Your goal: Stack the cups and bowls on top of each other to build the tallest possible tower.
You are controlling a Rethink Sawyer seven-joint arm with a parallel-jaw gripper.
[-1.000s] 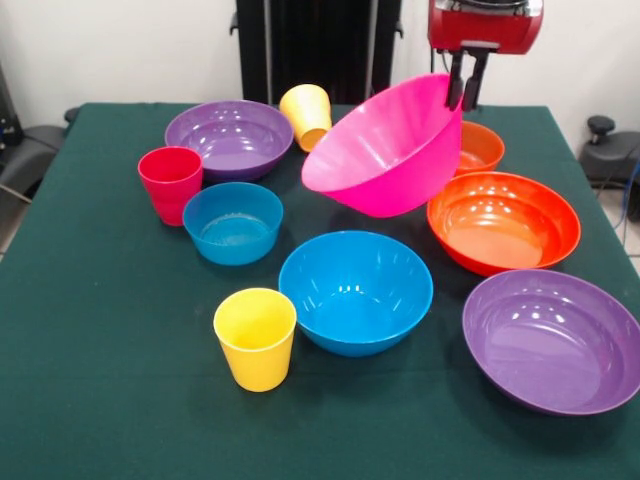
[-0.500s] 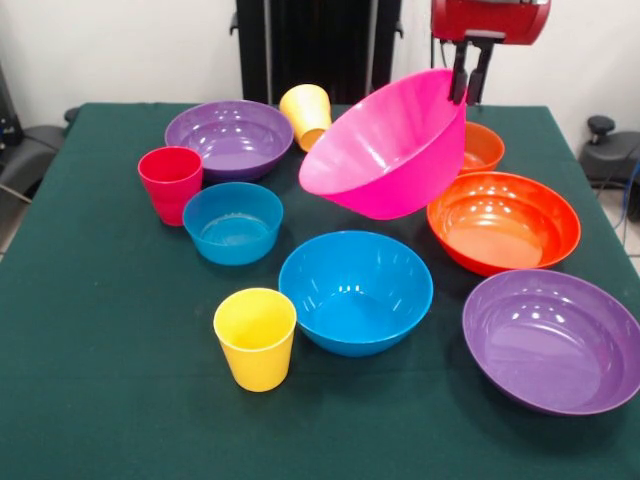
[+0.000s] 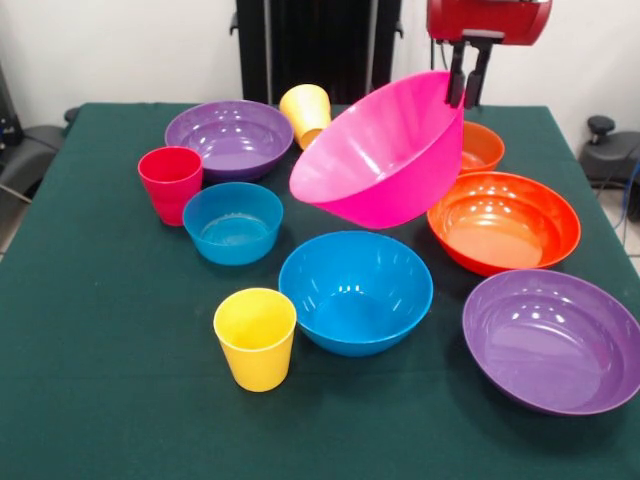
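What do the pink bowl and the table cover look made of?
The pink bowl, pinched at its rim by the gripper, looks like glossy hard plastic, judging by the smooth sheen inside. The dark green table cover looks like matte cloth or felt: no glare, though I can't confirm it.

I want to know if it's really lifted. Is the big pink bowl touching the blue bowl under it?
Apart. The front view shows the pink bowl hanging tilted from the gripper, with green table showing above the blue bowl.

Bright, even overhead light; white glare spots inside blue bowl [image 3: 355, 292]; soft shadows on worktop [image 3: 100, 380]; focus sharp.
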